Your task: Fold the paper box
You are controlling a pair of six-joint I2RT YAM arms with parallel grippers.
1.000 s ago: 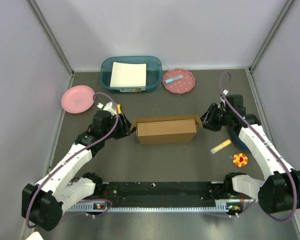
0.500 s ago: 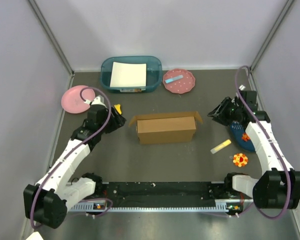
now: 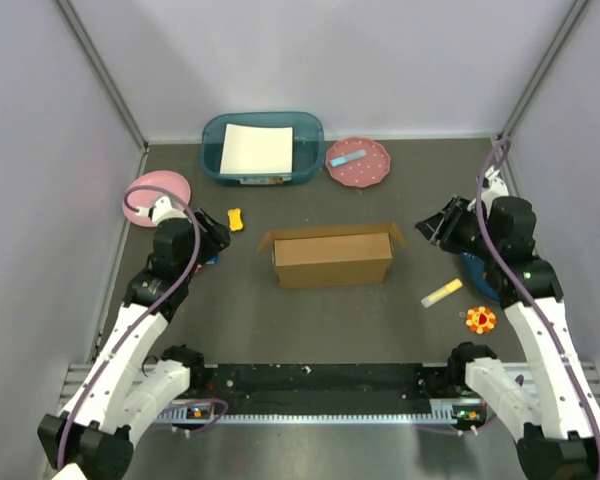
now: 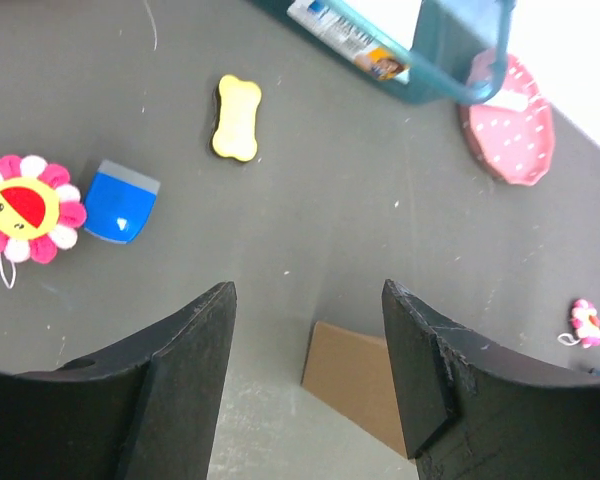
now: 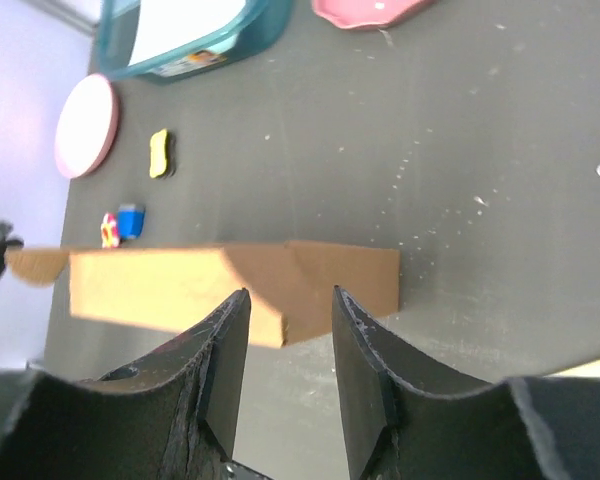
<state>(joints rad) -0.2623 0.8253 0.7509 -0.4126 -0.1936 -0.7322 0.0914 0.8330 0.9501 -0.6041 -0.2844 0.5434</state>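
The paper box [image 3: 332,258] is plain brown cardboard, lying lengthwise mid-table with a small flap sticking out at each upper end. One corner of the paper box [image 4: 355,385] shows between my left fingers, and its long side [image 5: 140,285] fills the middle of the right wrist view. My left gripper [image 3: 213,238] hovers to the left of the box, apart from it, open and empty [image 4: 308,290]. My right gripper [image 3: 435,228] hangs off the box's right end, also apart, open with nothing between its fingers [image 5: 290,294].
At the back stand a teal bin [image 3: 262,148] holding a white sheet and a dotted pink plate [image 3: 358,162]. A plain pink plate [image 3: 150,195] and a yellow bone toy [image 3: 236,218] lie left. A yellow bar [image 3: 441,293] and a flower toy [image 3: 480,320] lie right.
Both grippers have drawn back from the box's ends, the left one leftward, the right one rightward. The left jaws have widened. The box stays where it was.
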